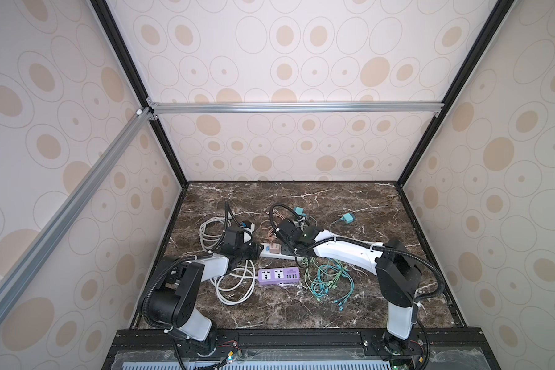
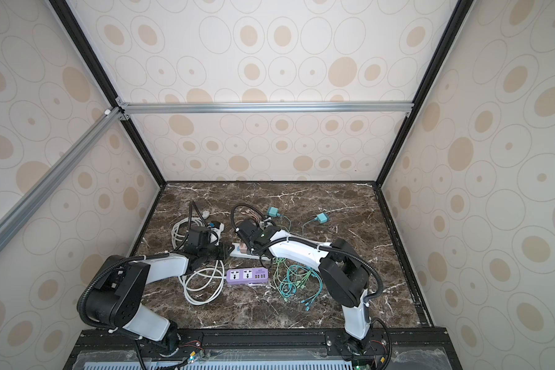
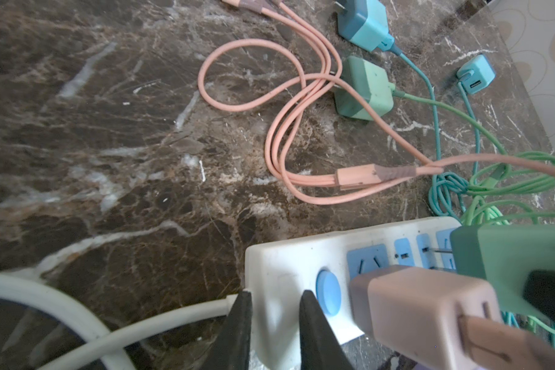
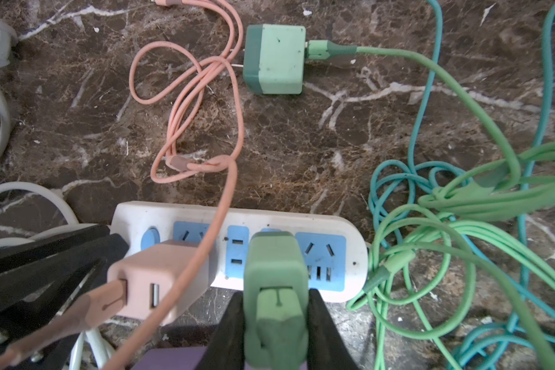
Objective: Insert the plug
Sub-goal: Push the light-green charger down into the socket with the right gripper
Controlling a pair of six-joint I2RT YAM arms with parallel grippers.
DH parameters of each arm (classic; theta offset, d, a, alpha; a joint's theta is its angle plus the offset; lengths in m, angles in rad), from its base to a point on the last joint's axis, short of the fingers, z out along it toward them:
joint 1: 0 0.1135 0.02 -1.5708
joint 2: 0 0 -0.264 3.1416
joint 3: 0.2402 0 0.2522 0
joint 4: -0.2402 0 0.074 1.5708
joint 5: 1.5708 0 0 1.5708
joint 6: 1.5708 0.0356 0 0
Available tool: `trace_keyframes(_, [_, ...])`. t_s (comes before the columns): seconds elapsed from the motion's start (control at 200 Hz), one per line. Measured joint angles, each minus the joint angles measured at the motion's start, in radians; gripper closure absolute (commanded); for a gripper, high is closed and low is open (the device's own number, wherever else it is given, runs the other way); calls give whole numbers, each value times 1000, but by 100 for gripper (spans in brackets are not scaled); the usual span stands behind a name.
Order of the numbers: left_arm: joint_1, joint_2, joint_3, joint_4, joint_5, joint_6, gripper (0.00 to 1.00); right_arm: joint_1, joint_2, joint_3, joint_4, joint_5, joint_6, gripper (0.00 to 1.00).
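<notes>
At the middle of the white power strip (image 4: pixel 135 214), the right claw (image 4: pixel 276 320) grips a green plug (image 4: pixel 276 272), with one black finger pressed on each side of its body. The plug stands over the strip's blue face, between the two-slot socket and the wider group of sockets at the strip's rounded end. In the left wrist view, thin metal prongs show bare between the plug's body and the blue face, so it is not pushed home. I cannot tell whether the tips sit in the slots.

At the strip's cord end, the left claw (image 3: pixel 276 294) is closed on the strip itself, its fingers (image 3: pixel 314 326) pinching the corner next to the round blue button (image 3: pixel 327 293). A white cord (image 3: pixel 45 294) leaves that end and curls away over the marble table (image 4: pixel 302 144).

Between the button and the green plug, a pink charger (image 4: pixel 161 272) sits plugged into the strip. Its pink cable (image 4: pixel 236 179) crosses the strip and loops on the far side. Also on the far side, apart from the strip, lie a green charger (image 4: pixel 279 57) and two teal chargers (image 3: pixel 362 22) (image 3: pixel 476 73).

Off the strip's rounded end lies a tangle of green and teal cables (image 4: pixel 462 230). On the near side lies a purple strip (image 1: pixel 278 275).
</notes>
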Motion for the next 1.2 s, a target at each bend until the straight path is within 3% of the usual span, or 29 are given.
trace_keyframes(1.2, [21, 13, -24, 60, 51, -4, 73, 0, 125, 152, -127, -2, -6, 100])
